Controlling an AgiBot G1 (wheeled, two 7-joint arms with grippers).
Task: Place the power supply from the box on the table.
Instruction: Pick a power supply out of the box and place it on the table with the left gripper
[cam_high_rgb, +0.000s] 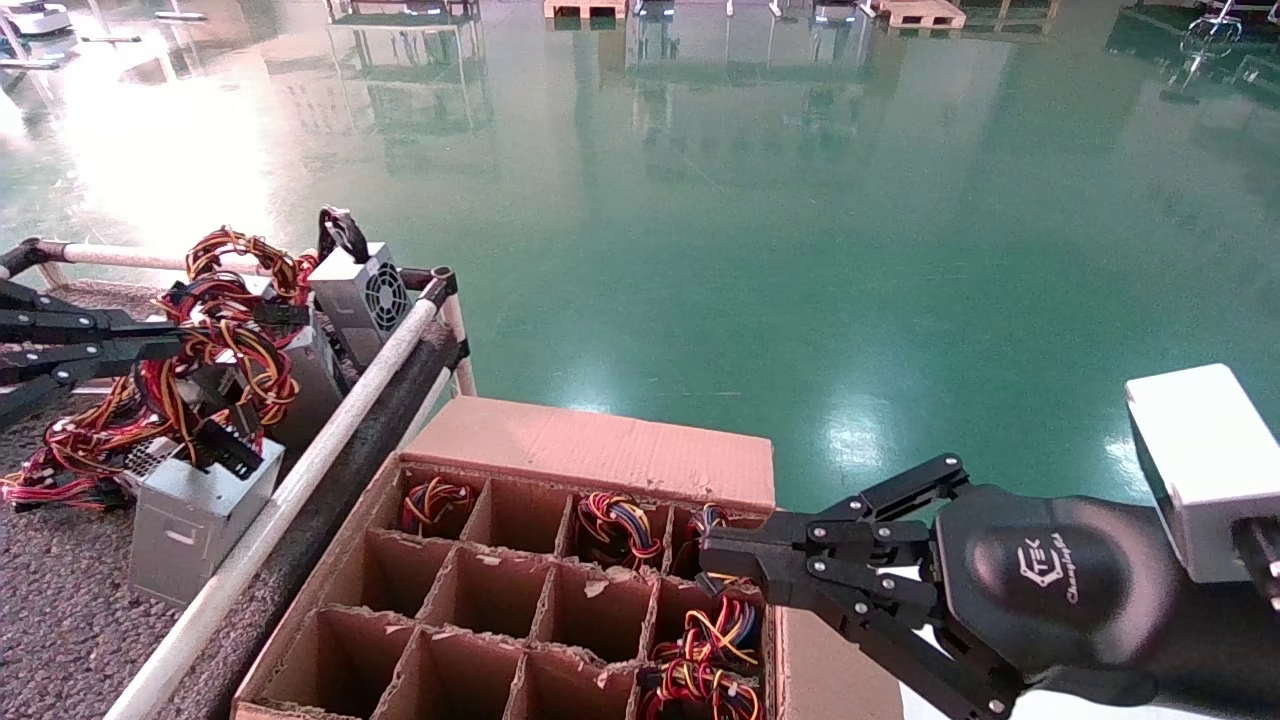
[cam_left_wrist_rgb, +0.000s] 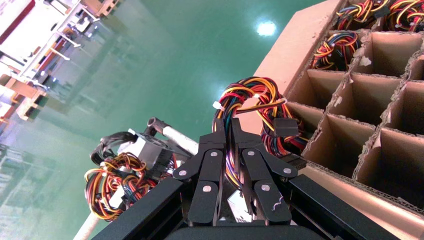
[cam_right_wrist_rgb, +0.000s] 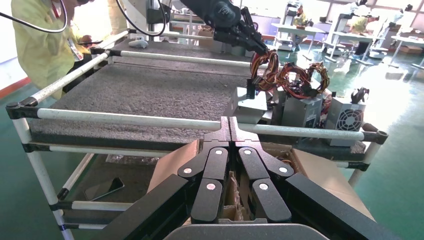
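Note:
My left gripper (cam_high_rgb: 182, 346) is over the table (cam_high_rgb: 60, 610), shut on the wire bundle (cam_left_wrist_rgb: 245, 102) of the power supply (cam_high_rgb: 195, 512). In the left wrist view the coloured wires run between its closed fingers (cam_left_wrist_rgb: 218, 137), with the silver body (cam_left_wrist_rgb: 240, 205) below them. The silver-grey unit hangs by its wires at the table's surface, beside the white rail (cam_high_rgb: 330, 420); whether it touches the table I cannot tell. My right gripper (cam_high_rgb: 712, 562) is shut and empty above the right side of the box (cam_high_rgb: 600, 450). From the right wrist view, the gripper (cam_right_wrist_rgb: 229, 122) points toward the table (cam_right_wrist_rgb: 140, 90) and the held unit (cam_right_wrist_rgb: 248, 105).
A grey unit with a fan grille (cam_high_rgb: 365, 290) and another grey unit (cam_high_rgb: 305, 385) stand on the table by the rail corner, amid tangled wires. Several box cells hold wire bundles (cam_high_rgb: 610, 525); others are empty. A person in yellow (cam_right_wrist_rgb: 40, 45) stands beyond the table. Green floor (cam_high_rgb: 800, 250) lies ahead.

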